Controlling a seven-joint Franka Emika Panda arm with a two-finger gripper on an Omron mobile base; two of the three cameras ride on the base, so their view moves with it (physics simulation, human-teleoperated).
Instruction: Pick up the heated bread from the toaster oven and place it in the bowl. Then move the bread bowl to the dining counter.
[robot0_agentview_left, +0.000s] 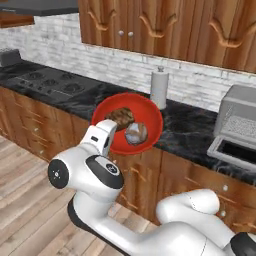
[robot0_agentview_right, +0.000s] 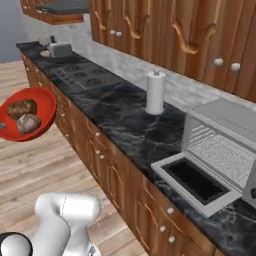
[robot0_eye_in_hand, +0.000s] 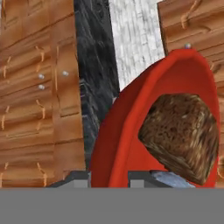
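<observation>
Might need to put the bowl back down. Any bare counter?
Yes: the black counter is bare between the stovetop and the paper towel roll, along the front edge too. Crowded near the toaster oven, with its open door.

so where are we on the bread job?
Done: the bread lies in the bowl beside a paler roll, and the toaster oven stands open. In hand: the bowl is lifted off the counter, the jaws at its rim. Left: carry it to the dining counter.
</observation>
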